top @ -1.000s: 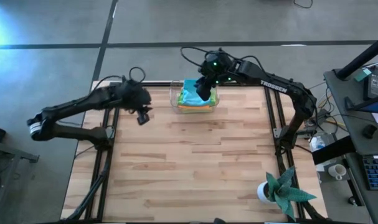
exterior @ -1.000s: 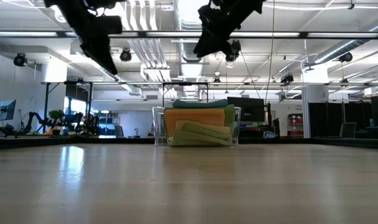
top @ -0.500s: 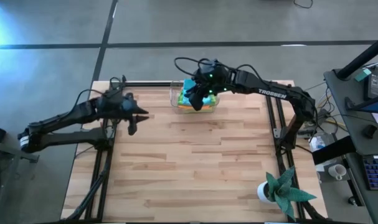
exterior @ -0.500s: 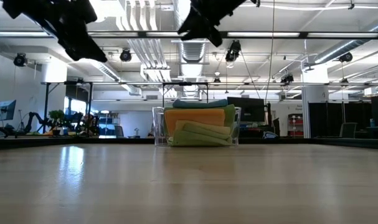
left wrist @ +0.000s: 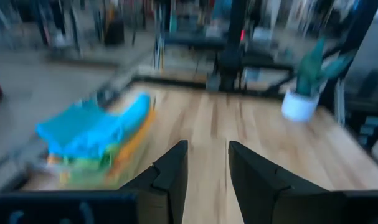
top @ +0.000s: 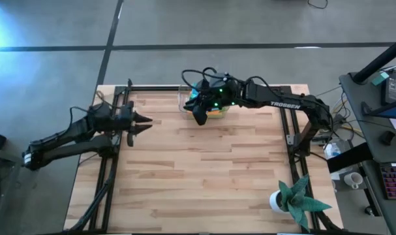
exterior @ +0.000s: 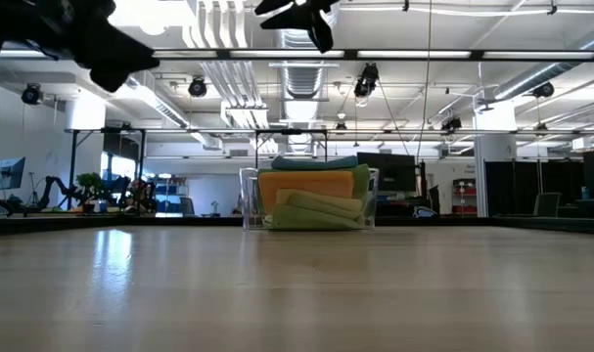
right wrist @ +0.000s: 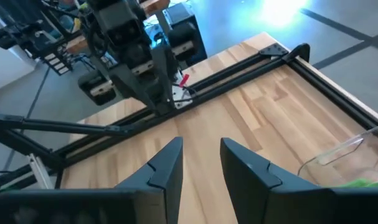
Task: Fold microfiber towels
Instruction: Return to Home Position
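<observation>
Now that both arms have been pulled back off the transparent bin, the job looks basically done. From above, the left gripper is seen near the tabletop's left edge, the right gripper just beside the bin. Down low, the microfiber towels are stacked inside it. In each wrist view, fingers are narrowly parted, nothing held.

The wooden tabletop carries a clear bin midway along its far edge. A potted plant stands at its near right corner.
</observation>
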